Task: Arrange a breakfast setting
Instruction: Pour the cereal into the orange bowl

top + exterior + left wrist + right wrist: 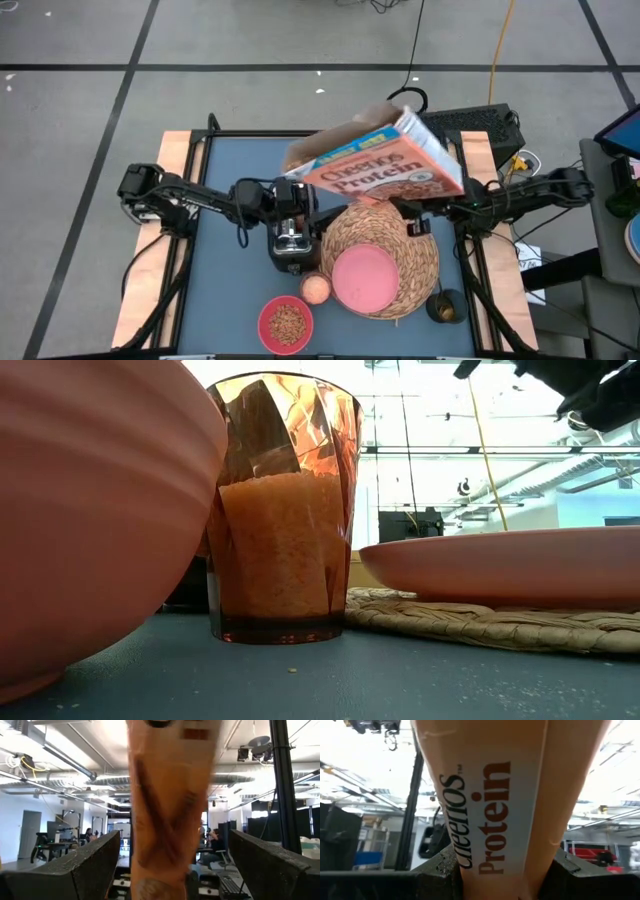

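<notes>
While my right gripper (495, 885) pinches the cereal box (385, 165) from below, the box hangs tilted above the far part of the table (225, 160), its printed face turned up toward the overhead camera. In my right wrist view the box fills the gap between my two dark fingers (440, 875), pressed against both. My left gripper (291, 238) sits near the middle of the table, just left of the placemat (415, 250), with its fingers (90, 865) spread wide. In its wrist view the orange box rises in the open space between them, and it looks clear of both pads, though the blur makes me less than sure.

Round and woven, the placemat lies right of centre on the blue table top. A flat pink plate (365, 278) rests on its near half. Just off the mat's left edge stands a faceted glass (316, 288) of orange drink, and beside that, nearer the front edge, a pink bowl (285, 323) holds brown cereal. From table height the glass stands between the bowl's curved wall and the mat, with the plate's rim behind. A small dark cup (445, 308) sits at the mat's near right edge.
</notes>
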Controlling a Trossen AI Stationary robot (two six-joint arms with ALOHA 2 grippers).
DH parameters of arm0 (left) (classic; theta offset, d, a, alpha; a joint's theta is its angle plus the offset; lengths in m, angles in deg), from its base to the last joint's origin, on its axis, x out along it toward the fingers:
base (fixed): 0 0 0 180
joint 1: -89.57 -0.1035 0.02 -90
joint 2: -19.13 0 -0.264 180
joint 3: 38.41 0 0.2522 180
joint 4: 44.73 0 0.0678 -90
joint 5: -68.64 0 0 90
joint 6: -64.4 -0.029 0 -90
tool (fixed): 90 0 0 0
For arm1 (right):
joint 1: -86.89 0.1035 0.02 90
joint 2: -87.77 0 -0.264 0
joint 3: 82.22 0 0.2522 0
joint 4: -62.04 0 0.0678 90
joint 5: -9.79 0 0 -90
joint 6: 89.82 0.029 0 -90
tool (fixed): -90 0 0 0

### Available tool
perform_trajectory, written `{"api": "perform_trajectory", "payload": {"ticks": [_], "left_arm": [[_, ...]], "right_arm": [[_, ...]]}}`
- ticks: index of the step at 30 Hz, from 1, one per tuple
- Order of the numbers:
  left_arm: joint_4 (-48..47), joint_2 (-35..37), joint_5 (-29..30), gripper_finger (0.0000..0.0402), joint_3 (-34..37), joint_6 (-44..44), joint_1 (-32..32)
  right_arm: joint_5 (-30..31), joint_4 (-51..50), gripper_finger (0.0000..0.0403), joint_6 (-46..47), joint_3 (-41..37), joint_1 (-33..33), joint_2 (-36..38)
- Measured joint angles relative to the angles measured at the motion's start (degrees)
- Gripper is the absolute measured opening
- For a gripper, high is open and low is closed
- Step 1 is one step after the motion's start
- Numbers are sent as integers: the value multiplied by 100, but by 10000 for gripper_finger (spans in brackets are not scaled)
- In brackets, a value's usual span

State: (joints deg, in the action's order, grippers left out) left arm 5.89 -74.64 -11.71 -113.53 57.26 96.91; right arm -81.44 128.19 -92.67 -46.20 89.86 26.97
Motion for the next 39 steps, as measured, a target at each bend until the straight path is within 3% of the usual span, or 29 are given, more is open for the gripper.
{"api": "perform_trajectory", "payload": {"ticks": [12, 32, 39], "left_arm": [[7, 2, 2, 374, 0, 127, -11], [20, 1, 8, 372, 0, 86, -14], [20, 1, 2, 297, 0, 38, -10]], "right_arm": [[-31, 27, 164, 63, 300, 3, -722], [-32, -171, 164, 72, 309, 4, -780], [-25, -184, 164, 76, 309, 2, -780]]}}
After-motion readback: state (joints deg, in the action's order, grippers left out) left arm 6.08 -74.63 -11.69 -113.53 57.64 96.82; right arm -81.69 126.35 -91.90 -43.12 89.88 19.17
